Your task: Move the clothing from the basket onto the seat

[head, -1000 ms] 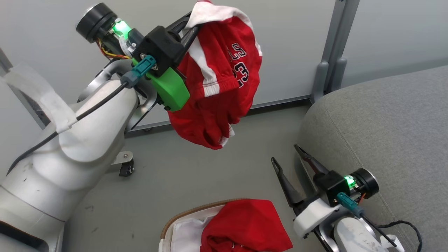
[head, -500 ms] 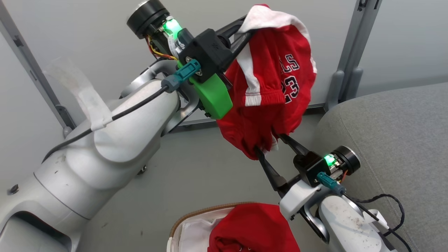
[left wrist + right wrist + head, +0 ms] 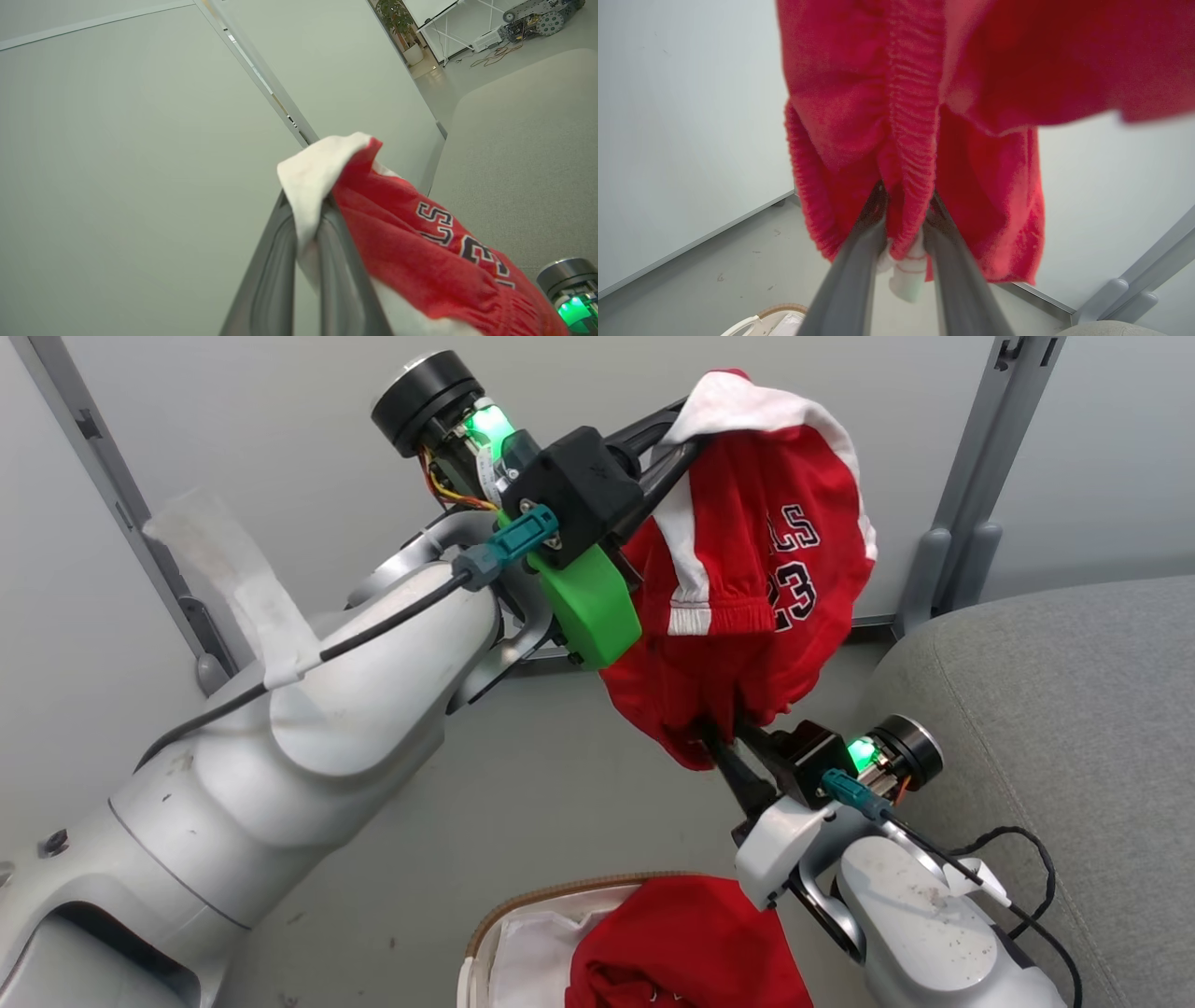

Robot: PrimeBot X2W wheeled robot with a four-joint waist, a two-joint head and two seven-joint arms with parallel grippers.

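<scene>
A red garment (image 3: pixel 747 616) with white trim and the number 23 hangs high in the air. My left gripper (image 3: pixel 686 434) is shut on its white band (image 3: pixel 310 172). From below, my right gripper (image 3: pixel 721 739) reaches into the lower hem, and its fingers (image 3: pixel 873 219) press on a gathered red fold (image 3: pixel 908 186). A second red garment (image 3: pixel 686 947) lies in the basket (image 3: pixel 485 933) at the head view's bottom edge. The grey seat (image 3: pixel 1055 709) fills the right side.
A pale partition wall (image 3: pixel 280 429) with a grey metal post (image 3: pixel 971 523) stands behind the hanging garment. Grey floor (image 3: pixel 523 784) lies between the wall, the basket and the seat. A black cable (image 3: pixel 1018 859) loops over the seat beside my right forearm.
My right gripper moved across from beside the basket to the hanging garment's lower hem and is closing on it. The left gripper kept its hold; the head camera shifted.
</scene>
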